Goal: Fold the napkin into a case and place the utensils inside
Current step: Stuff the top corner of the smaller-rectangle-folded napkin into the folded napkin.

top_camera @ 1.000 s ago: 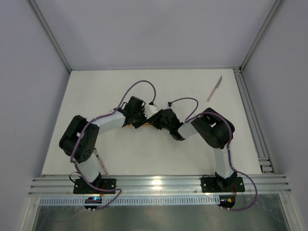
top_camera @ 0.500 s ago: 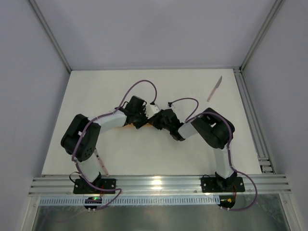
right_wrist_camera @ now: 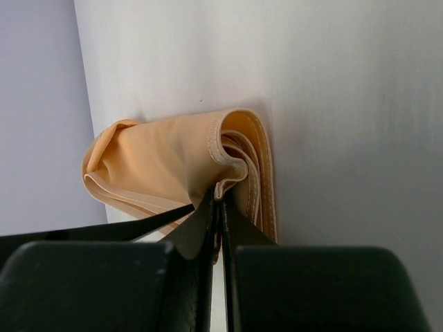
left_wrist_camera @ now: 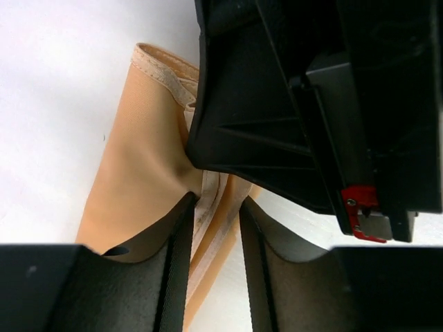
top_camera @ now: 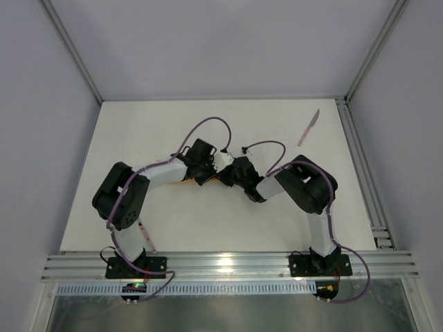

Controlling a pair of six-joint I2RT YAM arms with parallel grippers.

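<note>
1. The napkin lay bunched in loose folds at the middle of the table.
2. The right claw was closed tight, pinching the napkin's hemmed edge.
3. The left claw stood with its fingers a little apart, astride the stacked hems. Whether it actually gripped the cloth I could not tell.
4. The knife lay well apart from the napkin, near the table's far right corner.

Napkin mostly hidden from above.
</note>
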